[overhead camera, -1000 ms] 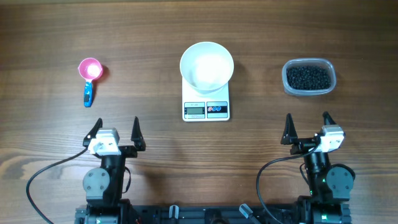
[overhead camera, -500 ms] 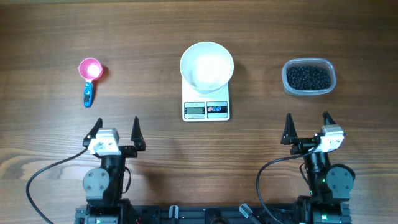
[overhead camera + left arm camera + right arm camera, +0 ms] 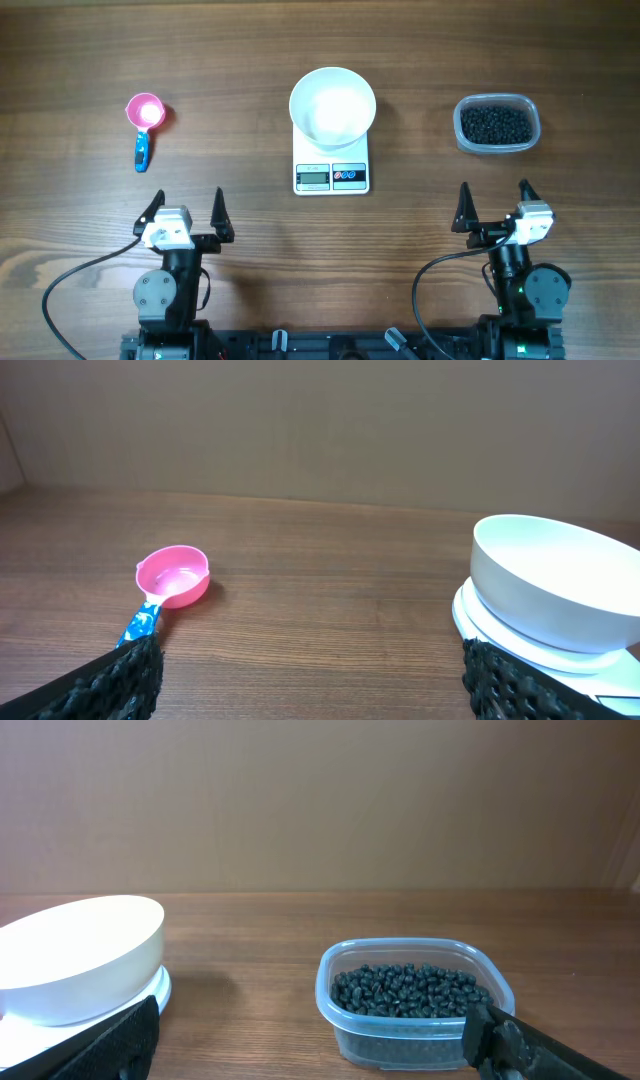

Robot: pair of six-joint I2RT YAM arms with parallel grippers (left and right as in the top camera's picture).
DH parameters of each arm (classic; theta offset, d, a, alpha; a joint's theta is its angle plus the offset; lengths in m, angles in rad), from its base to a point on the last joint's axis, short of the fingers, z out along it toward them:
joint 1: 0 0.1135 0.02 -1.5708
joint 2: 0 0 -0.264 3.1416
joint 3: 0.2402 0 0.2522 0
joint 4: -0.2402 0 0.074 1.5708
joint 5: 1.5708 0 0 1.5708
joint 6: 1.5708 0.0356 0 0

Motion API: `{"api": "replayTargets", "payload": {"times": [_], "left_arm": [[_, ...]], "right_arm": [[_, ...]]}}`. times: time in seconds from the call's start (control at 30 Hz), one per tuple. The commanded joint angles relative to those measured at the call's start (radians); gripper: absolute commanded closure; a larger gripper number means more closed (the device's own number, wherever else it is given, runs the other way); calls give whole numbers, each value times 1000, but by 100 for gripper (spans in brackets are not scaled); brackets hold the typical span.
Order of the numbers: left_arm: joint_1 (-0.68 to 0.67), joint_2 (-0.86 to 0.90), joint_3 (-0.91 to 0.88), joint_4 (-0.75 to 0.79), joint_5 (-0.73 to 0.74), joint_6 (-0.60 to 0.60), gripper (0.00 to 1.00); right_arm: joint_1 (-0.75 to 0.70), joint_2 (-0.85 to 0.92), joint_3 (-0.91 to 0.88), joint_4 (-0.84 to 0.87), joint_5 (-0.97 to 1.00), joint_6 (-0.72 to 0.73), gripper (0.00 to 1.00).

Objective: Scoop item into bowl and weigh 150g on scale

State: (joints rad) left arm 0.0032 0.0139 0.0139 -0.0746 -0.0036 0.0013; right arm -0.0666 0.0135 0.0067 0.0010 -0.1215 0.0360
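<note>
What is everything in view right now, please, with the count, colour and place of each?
bowl: one, white, on the scale.
scale: one, white, table centre.
beans: many, black, in the tub.
tub: one, clear, table's right side.
scoop: one, pink with blue handle, table's left side.
table: one, brown wood, under everything.
left gripper: one, black, open, near edge.
right gripper: one, black, open, near edge.

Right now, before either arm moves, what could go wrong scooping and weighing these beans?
The pink scoop lies far left, the clear tub of black beans far right; carrying it across could clip the white bowl. The bowl overhangs the scale, so a nudge may tip or shift it. The round beans could roll off a full scoop.
</note>
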Motion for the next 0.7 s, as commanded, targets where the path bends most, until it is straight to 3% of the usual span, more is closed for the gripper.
{"api": "replayTargets", "payload": {"times": [0.0,0.23,0.47,0.67], "left_arm": [[8,-11,-8,3,-13,-10,0],[8,-11,-8,11,-13,-10,0],[8,-11,-8,30,37,-11,0],[8,15,24,20,41,-14,0]], "right_arm": [[4,-4,-1,6,21,-10,0],[4,-4,-1,13,17,2,0],[4,-2,-1,15,3,167,0],[4,3,10,21,-111,164,0]]}}
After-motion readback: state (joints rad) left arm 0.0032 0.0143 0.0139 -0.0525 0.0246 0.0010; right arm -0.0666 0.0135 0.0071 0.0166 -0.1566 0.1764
